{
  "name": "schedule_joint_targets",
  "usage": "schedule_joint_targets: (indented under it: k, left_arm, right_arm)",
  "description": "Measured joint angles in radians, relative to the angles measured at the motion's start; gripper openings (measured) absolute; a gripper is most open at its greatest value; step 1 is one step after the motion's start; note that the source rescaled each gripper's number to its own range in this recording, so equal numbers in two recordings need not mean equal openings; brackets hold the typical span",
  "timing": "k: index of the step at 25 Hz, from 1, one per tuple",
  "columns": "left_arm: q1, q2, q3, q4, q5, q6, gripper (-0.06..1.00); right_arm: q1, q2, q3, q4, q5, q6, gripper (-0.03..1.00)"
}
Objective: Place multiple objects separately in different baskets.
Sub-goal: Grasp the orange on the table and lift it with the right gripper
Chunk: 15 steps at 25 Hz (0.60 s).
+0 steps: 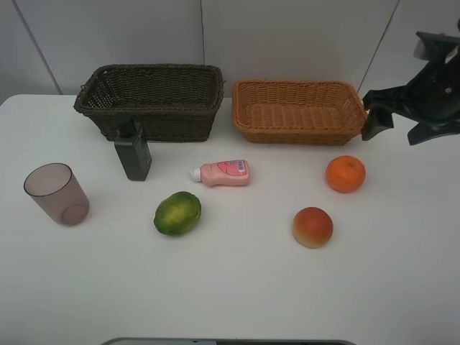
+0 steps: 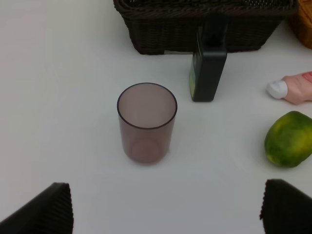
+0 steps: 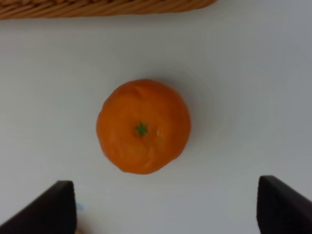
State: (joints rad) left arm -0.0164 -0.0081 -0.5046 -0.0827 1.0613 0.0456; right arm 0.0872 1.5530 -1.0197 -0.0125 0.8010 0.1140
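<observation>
The orange lies on the white table in front of the light tan basket. My right gripper hovers to the right of that basket. In the right wrist view it is open above the orange, holding nothing. The left wrist view has my left gripper open and empty, short of the upright purple-brown cup. The dark green bottle stands against the dark brown basket. The pink bottle lies on its side. Also on the table are the green fruit and the red-orange fruit.
Both baskets stand side by side at the back of the table, near the wall. The cup is close to the table's left edge. A grey edge shows at the table's front.
</observation>
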Motion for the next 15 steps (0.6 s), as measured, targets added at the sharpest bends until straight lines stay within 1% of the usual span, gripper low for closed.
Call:
schedule_joint_targets:
  k: [3,6,10,15]
  left_arm:
    - [0.000,0.000,0.000,0.000,0.000,0.000,0.99]
    - [0.000,0.000,0.000,0.000,0.000,0.000,0.99]
    - [0.000,0.000,0.000,0.000,0.000,0.000,0.99]
    - [0.000,0.000,0.000,0.000,0.000,0.000,0.99]
  right_arm:
    - [0.005,0.078,-0.069,-0.020,0.030,0.056,0.71]
    - [0.029,0.136,-0.091,-0.025,0.023,0.080,0.79]
    - [0.061,0.195,-0.093,-0.027,-0.018,0.084,0.81]
    - [0.070,0.240,-0.093,-0.057,-0.088,0.084,0.81]
